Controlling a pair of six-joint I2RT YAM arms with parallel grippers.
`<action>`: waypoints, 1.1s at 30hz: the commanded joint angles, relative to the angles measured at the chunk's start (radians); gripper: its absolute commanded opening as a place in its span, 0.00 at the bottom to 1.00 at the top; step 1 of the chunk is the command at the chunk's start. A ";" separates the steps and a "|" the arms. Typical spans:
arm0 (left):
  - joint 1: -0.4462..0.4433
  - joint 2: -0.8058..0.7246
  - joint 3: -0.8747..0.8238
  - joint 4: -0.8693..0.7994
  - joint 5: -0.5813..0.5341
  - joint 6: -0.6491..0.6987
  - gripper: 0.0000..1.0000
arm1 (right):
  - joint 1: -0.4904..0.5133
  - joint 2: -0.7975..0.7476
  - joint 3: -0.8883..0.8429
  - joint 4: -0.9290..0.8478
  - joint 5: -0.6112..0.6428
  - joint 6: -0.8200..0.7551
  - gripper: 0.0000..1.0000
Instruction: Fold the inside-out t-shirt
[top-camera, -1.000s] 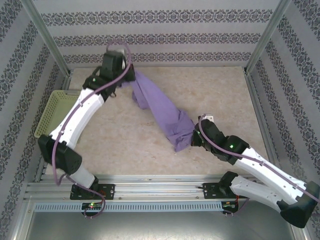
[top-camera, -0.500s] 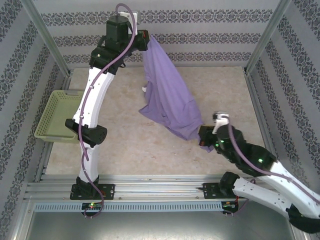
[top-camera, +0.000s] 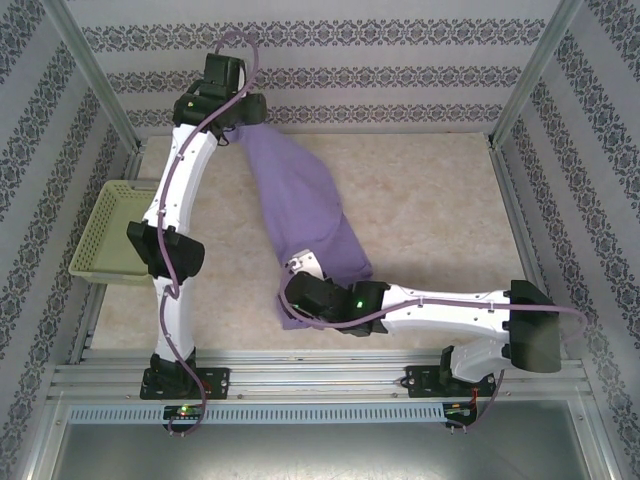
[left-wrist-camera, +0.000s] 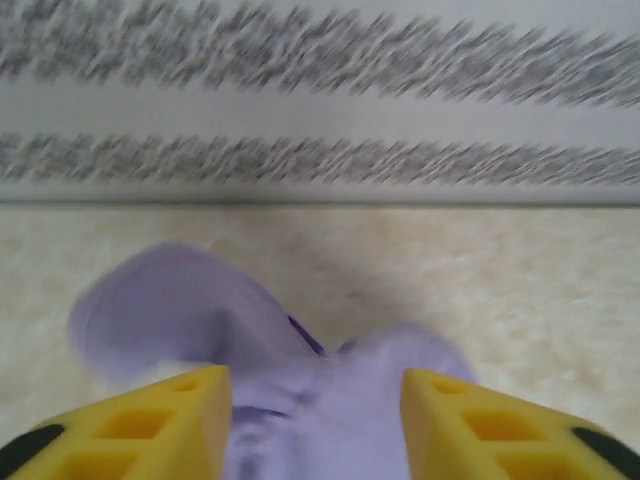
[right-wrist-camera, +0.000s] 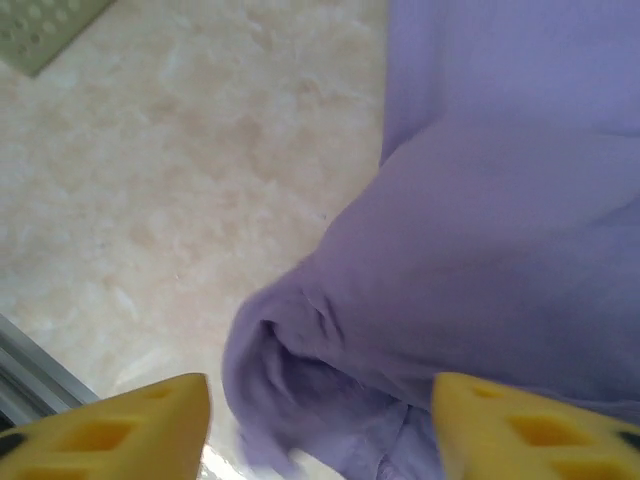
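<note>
The inside-out t-shirt (top-camera: 305, 205) is falling to the table as a long lavender band running from the back left toward the front centre. My left gripper (top-camera: 245, 125) stands over its far end by the back wall. In the left wrist view that gripper (left-wrist-camera: 315, 385) is open, the yellow fingers (left-wrist-camera: 170, 415) wide apart over bunched cloth (left-wrist-camera: 330, 400). My right gripper (top-camera: 295, 290) is at the shirt's near end. Its wrist view shows the gripper (right-wrist-camera: 320, 390) open above a rumpled purple edge (right-wrist-camera: 480, 230).
A yellow-green basket (top-camera: 110, 230) sits at the table's left edge, its corner visible in the right wrist view (right-wrist-camera: 45, 25). Patterned walls close the back and sides. An aluminium rail (top-camera: 320, 375) runs along the front. Bare tabletop (top-camera: 440, 200) lies right of the shirt.
The shirt, hanging stretched in the air between both grippers, is now falling to the table. Both grippers have opened. The right arm swung left to the front centre; the left shifted at the back.
</note>
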 joint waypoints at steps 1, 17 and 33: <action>-0.015 -0.084 -0.139 -0.173 -0.139 -0.056 0.67 | -0.081 -0.094 0.006 -0.012 0.044 -0.055 0.70; -0.471 -0.882 -1.743 0.576 -0.054 -0.459 0.84 | -0.794 0.311 0.212 0.004 -0.472 -0.156 0.75; -0.508 -0.787 -1.827 0.709 -0.029 -0.440 0.03 | -0.804 0.596 0.335 -0.003 -0.495 -0.096 0.21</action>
